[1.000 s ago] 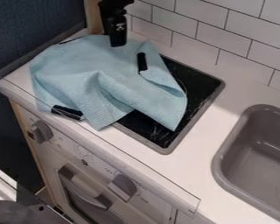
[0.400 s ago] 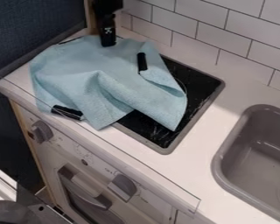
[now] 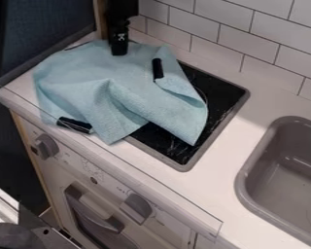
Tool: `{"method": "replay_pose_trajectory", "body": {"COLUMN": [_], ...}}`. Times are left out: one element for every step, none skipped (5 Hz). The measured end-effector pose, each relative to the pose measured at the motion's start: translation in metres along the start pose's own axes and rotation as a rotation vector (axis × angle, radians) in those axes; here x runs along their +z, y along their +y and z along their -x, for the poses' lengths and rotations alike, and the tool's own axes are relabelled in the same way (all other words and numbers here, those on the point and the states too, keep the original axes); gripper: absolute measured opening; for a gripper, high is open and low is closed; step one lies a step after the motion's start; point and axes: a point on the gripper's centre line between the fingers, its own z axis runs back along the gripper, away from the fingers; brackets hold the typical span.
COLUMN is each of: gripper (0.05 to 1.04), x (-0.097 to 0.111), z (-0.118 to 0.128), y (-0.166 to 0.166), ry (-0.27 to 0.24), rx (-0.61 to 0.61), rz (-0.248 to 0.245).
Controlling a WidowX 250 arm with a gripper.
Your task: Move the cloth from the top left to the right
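The gripper (image 3: 119, 51) has edged toward nine o'clock; whether open or closed, one cannot tell. The cloth (image 3: 96, 73), at ten o'clock partly over the stove (image 3: 217, 92), should handle light and limp, best pinched at its raised middle fold.

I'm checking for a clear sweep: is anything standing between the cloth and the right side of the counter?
Nothing visible stands in the way. Rightward from the cloth come the black cooktop's uncovered part, then flat white counter; the sink beyond is sunken.
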Motion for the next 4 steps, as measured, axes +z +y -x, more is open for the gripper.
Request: {"method": "replay_pose_trajectory", "body": {"gripper": [0.360,0.151,0.053,0.051], "x": [-0.004,-0.002,0.023,0.044], "z": [0.000,0.000,0.004,0.003], "y": [-0.004,-0.015,-0.020,-0.035], "ry": [-0.023,-0.063,-0.080,-0.094], "rx": [-0.010,-0.027,-0.002,0.051], "rz": [-0.020,-0.040,-0.102,-0.129]}}
